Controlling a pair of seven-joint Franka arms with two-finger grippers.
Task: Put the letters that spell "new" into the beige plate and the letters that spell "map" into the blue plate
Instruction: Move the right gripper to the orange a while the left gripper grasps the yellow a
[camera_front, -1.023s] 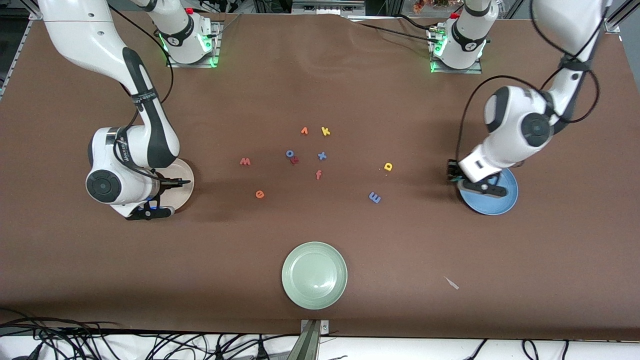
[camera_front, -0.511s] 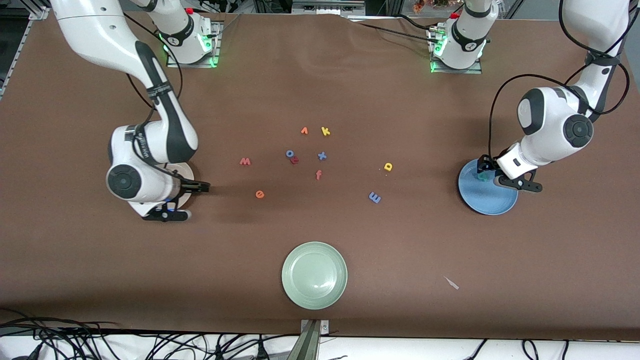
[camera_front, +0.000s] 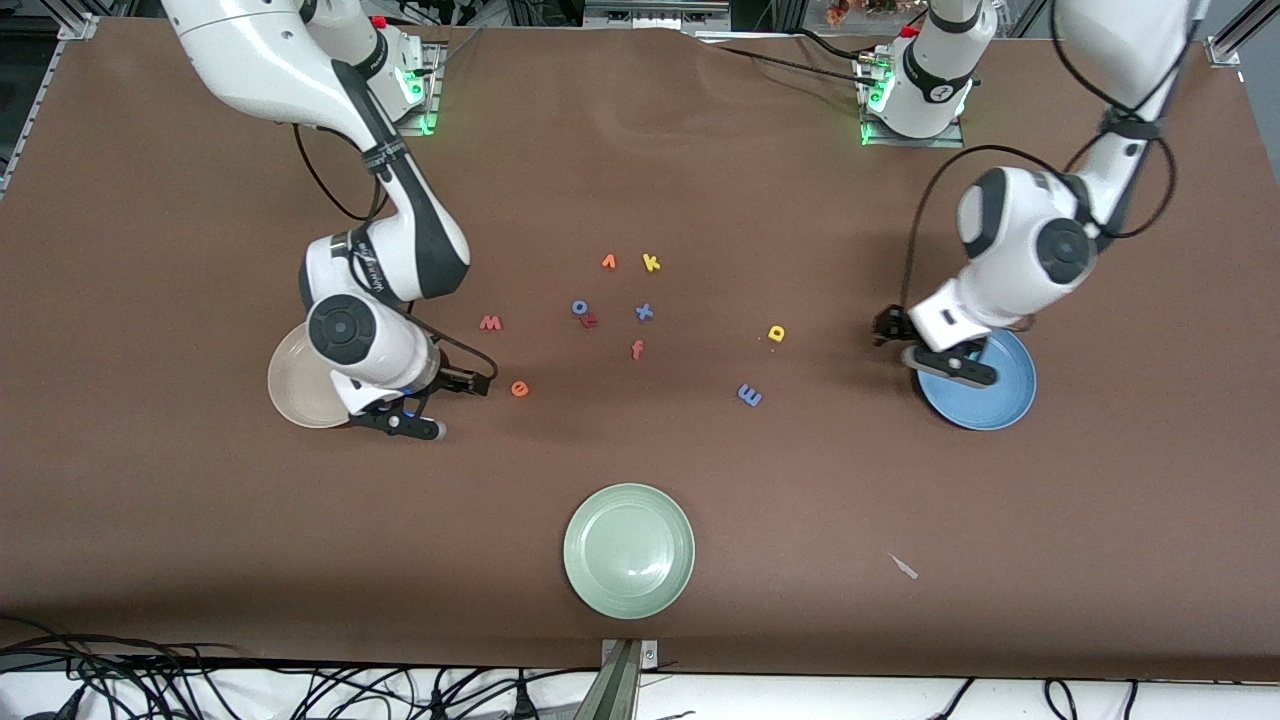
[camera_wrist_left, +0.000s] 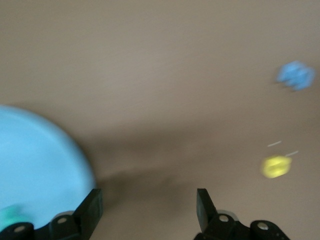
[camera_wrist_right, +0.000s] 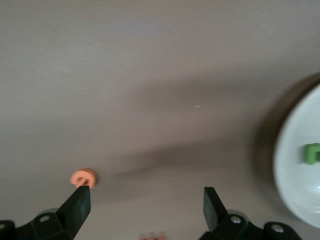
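Observation:
My right gripper (camera_front: 457, 405) (camera_wrist_right: 145, 197) hangs open and empty over the table between the beige plate (camera_front: 290, 390) (camera_wrist_right: 300, 165) and the orange e (camera_front: 519, 388) (camera_wrist_right: 83, 177). The green n (camera_wrist_right: 312, 152) lies in that plate. The pinkish-red w (camera_front: 490, 322) lies farther from the front camera than the e. My left gripper (camera_front: 900, 345) (camera_wrist_left: 148, 200) is open and empty over the table at the blue plate's (camera_front: 990, 395) (camera_wrist_left: 40, 160) edge. A teal p (camera_wrist_left: 7, 215) lies in that plate. Yellow a (camera_front: 776, 333) (camera_wrist_left: 276, 166) and blue m (camera_front: 749, 395) (camera_wrist_left: 296, 75) lie toward mid-table.
Mid-table lie a yellow k (camera_front: 651, 262), an orange letter (camera_front: 608, 262), a blue x (camera_front: 644, 311), a blue o (camera_front: 579, 307) touching a red r (camera_front: 590, 320), and an orange-red f (camera_front: 637, 349). A pale green plate (camera_front: 629, 550) sits nearest the front camera.
Both grippers opened over their plates and the right one moved off toward the middle. The n stays in the beige plate and the p in the blue plate.

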